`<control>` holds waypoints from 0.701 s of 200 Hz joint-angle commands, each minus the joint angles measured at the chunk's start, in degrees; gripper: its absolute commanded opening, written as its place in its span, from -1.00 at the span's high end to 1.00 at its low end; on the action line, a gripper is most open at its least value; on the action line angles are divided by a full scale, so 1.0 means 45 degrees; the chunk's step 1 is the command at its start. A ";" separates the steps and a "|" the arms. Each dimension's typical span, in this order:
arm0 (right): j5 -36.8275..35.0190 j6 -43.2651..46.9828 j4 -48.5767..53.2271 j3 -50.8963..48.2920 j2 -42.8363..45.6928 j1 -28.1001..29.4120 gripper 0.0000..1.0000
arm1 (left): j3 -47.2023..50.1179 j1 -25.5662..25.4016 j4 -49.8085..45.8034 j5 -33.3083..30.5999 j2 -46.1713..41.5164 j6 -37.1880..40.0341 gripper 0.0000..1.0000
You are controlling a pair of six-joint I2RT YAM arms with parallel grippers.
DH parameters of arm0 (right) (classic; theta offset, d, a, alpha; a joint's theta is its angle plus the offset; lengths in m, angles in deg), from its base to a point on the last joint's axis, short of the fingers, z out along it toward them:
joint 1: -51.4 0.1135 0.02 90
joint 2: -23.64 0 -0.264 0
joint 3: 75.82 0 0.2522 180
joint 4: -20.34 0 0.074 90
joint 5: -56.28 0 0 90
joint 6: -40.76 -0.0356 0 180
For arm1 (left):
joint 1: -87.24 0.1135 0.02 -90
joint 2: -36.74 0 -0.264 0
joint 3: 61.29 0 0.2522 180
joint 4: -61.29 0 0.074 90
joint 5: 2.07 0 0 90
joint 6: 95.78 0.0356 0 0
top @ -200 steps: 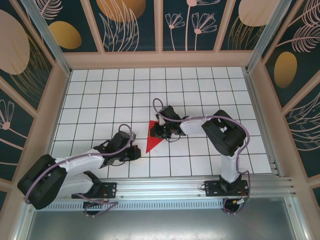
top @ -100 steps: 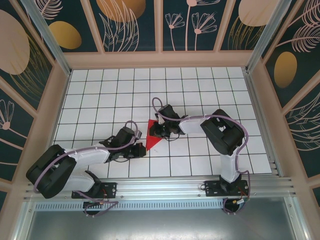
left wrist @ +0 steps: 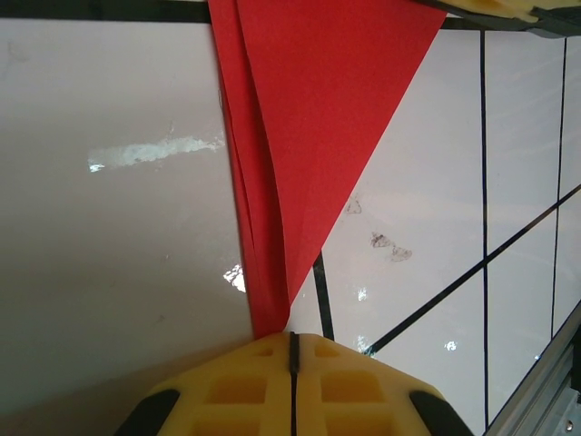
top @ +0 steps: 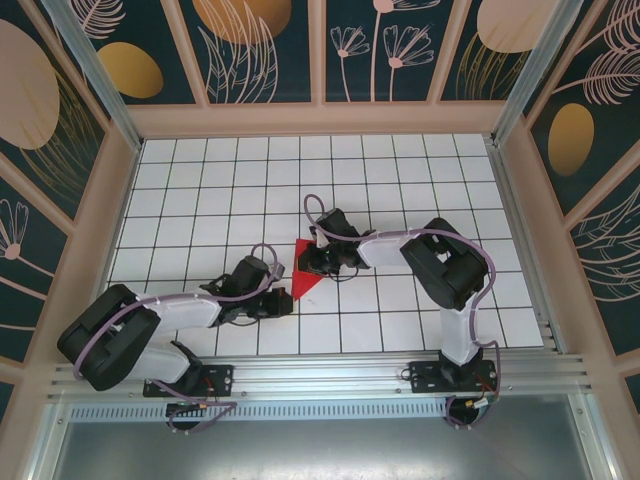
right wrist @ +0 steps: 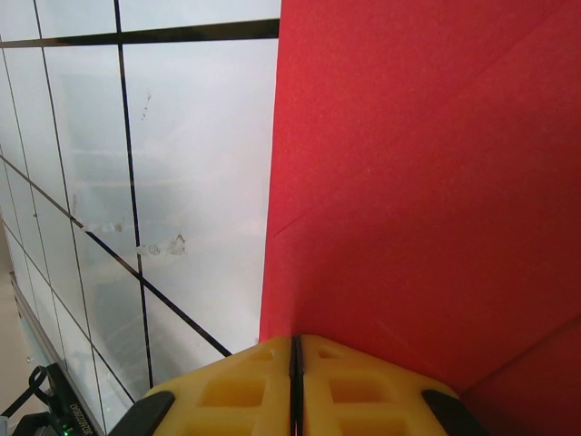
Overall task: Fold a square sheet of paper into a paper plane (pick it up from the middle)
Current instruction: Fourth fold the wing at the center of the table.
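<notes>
Red paper [top: 300, 275] lying on the gridded table [top: 200, 190], mid-fold, between the two arms. Over the last second the left gripper [top: 283, 300] has advanced a short way to the paper's near tip, while the right gripper [top: 316, 262] has stayed on the far, wide end. This is judged a hold-and-crease step, with the dart not yet formed. The left fingers are together, their seam a thin line, and the tip ends against them; whether it is pinched cannot be told. The right fingers are likewise together, resting on the sheet. Paper: thin, matte, a layered pointed triangle with sharp creases. Table: glossy white tiles, black lines, faint smudges. Pads [left wrist: 245, 391]: yellow, moulded with shallow pockets.
</notes>
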 commanded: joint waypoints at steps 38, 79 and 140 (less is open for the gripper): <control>-0.1027 0.0327 0.1101 0.0210 -0.0125 -0.0065 0.74 | 0.0114 -0.0078 -0.3317 -0.2066 -0.2774 -0.0162 0.85; -0.0944 0.0564 0.1445 0.0734 0.0652 -0.0079 0.71 | -0.1081 -0.0089 -0.3775 -0.3158 -0.3390 -0.0057 0.82; -0.1824 0.0670 0.1904 0.0131 0.2984 -0.0306 0.56 | -0.2939 -0.0085 -0.3004 -0.2855 -0.1193 0.0580 0.70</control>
